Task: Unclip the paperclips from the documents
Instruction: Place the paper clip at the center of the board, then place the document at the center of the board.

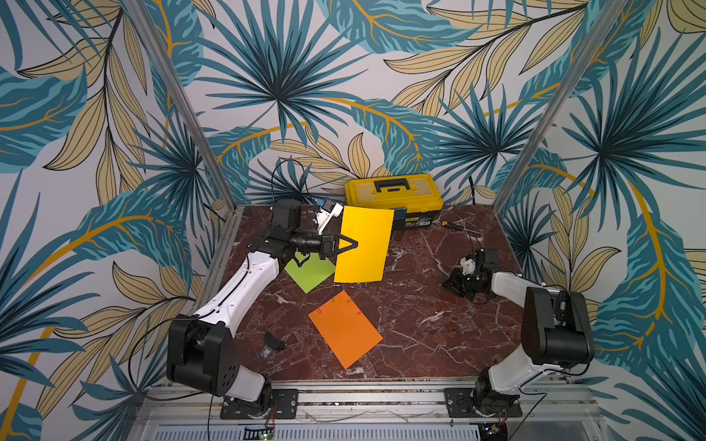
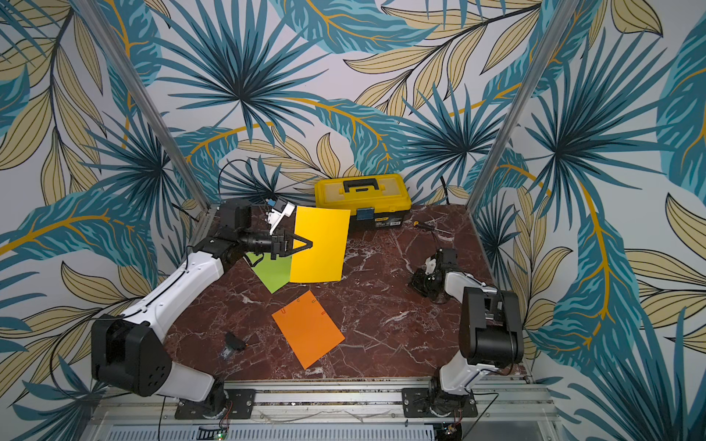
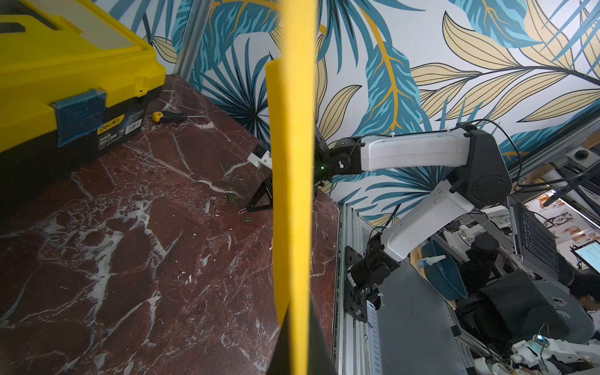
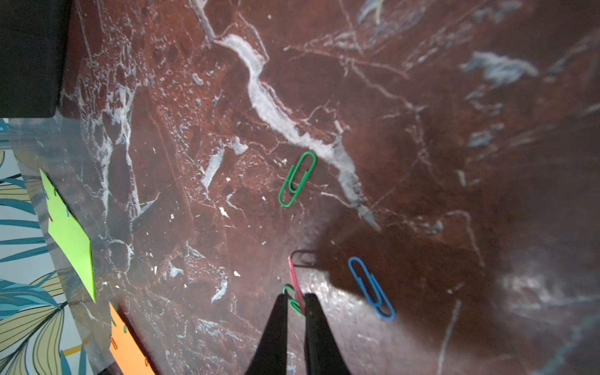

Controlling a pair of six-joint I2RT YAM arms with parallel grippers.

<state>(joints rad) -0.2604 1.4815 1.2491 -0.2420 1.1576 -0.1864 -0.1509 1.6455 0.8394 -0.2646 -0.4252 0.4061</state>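
Observation:
My left gripper (image 1: 356, 244) (image 2: 310, 244) (image 3: 298, 308) is shut on the edge of the yellow document (image 1: 363, 244) (image 2: 319, 244) (image 3: 293, 162), holding it upright above the table. The lime green document (image 1: 309, 273) (image 4: 69, 233) lies flat below it. The orange document (image 1: 345, 328) (image 2: 307, 328) lies in front with small paperclips (image 1: 334, 299) along its far edge. My right gripper (image 1: 450, 284) (image 4: 296, 297) is low over the table at the right, jaws slightly apart. A red paperclip (image 4: 296, 279) stands between them over a green one (image 4: 292, 300). A green paperclip (image 4: 297, 178) and a blue paperclip (image 4: 371, 289) lie loose nearby.
A yellow-and-black toolbox (image 1: 393, 198) stands at the back of the marble table (image 1: 412, 324), with a yellow-handled screwdriver (image 1: 450, 225) to its right. A small black object (image 1: 274, 341) lies front left. Metal frame posts rise at both back corners.

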